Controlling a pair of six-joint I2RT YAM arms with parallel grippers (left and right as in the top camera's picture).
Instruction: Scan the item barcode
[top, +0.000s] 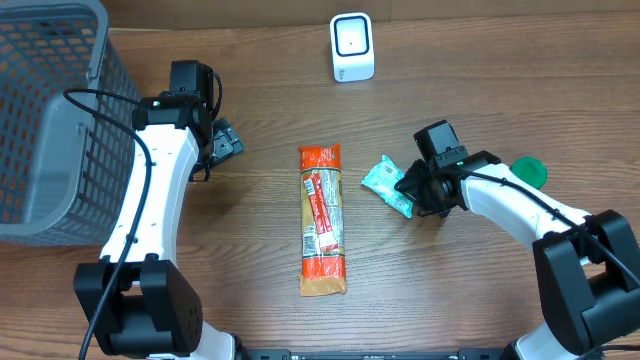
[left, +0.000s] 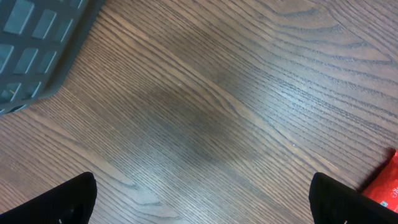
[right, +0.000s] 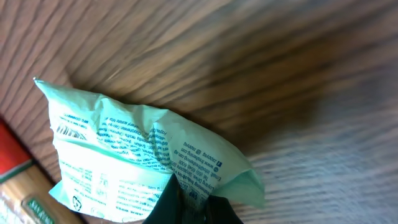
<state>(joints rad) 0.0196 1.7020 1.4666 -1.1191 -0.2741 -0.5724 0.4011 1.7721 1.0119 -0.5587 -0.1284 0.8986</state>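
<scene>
A mint-green printed packet (top: 386, 183) lies right of centre on the wooden table. My right gripper (top: 408, 188) is shut on its right end. In the right wrist view the dark fingers pinch the packet (right: 124, 149) at its lower edge, at my right gripper (right: 194, 199), and the printed text faces the camera. The white scanner (top: 352, 47) stands at the back of the table, facing forward. My left gripper (top: 222, 142) hovers open near the basket, and in its wrist view only bare wood shows at my left gripper (left: 208, 202).
A long orange snack packet (top: 322, 220) lies lengthwise at the table's centre, just left of the green packet. A grey plastic basket (top: 40, 120) fills the back left corner. A green round lid (top: 528, 172) sits beside the right arm.
</scene>
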